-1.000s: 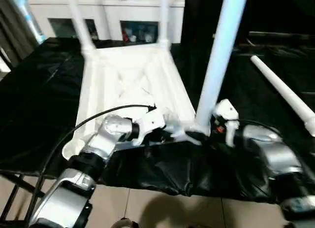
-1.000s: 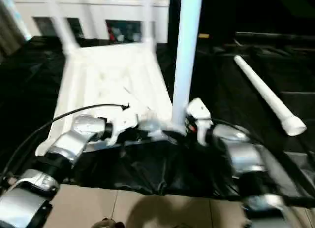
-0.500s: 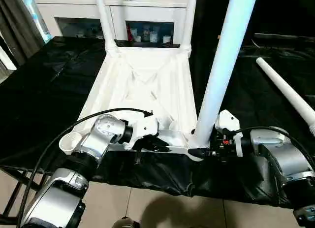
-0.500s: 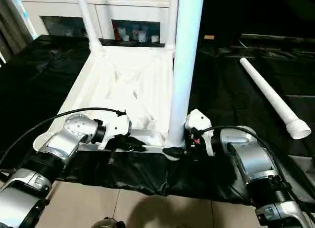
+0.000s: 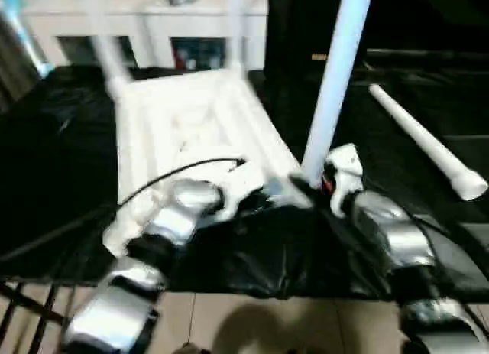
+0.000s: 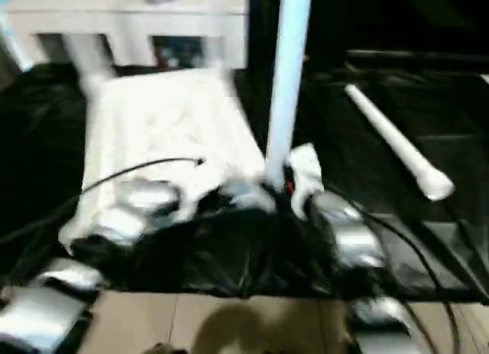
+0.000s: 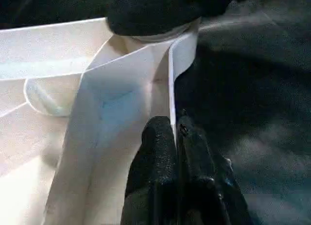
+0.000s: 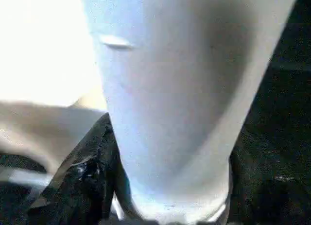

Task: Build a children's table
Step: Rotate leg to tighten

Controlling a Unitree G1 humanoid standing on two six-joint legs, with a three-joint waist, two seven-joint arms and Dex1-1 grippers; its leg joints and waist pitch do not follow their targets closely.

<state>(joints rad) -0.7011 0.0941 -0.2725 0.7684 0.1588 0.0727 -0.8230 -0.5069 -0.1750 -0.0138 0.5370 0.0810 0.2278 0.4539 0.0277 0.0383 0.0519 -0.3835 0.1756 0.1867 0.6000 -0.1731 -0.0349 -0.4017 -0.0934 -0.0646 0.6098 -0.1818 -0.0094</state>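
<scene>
The white tabletop (image 5: 191, 117) lies underside up on the black-covered work table. Two legs (image 5: 109, 60) stand in its far corner sockets. A third leg (image 5: 336, 79) stands upright in the near right socket, and my right gripper (image 5: 309, 187) is shut on its base; the right wrist view has black fingers (image 8: 87, 171) on either side of this leg (image 8: 175, 89). My left gripper (image 5: 263, 199) is shut on the tabletop's near rim (image 7: 171, 79), its fingertips (image 7: 158, 132) pinching the thin wall. A fourth leg (image 5: 420, 144) lies loose on the right.
A white glass-door cabinet (image 5: 153, 21) stands behind the work table (image 5: 53, 155). The table's front edge runs just below my forearms, with tiled floor (image 5: 267, 327) beneath. A black cable (image 5: 168, 174) arcs over my left forearm.
The whole picture has shifted and blurred, so the camera has moved. Both grippers keep their holds and the near right leg still stands upright.
</scene>
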